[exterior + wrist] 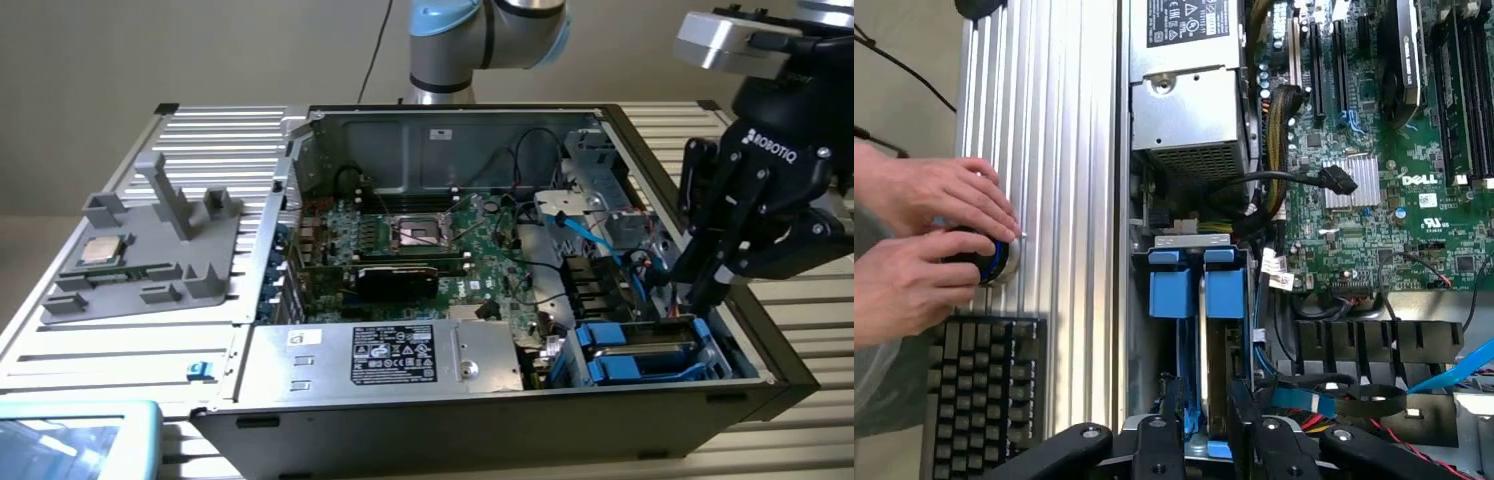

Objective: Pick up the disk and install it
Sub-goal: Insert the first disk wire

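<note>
— Disk [1201,335] status?
— Gripper [1204,422] isn't holding it; it stands on edge in the blue drive bay [627,365], lower right of the exterior view.
— Advice?
— Keep it square to the bay, press evenly, and mind the blue cable [585,228].

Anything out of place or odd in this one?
Nothing spilled or broken. One oddity: a person's hands grip a round knob on the ribbed table, beside the open computer case the gripper reaches into.
</note>
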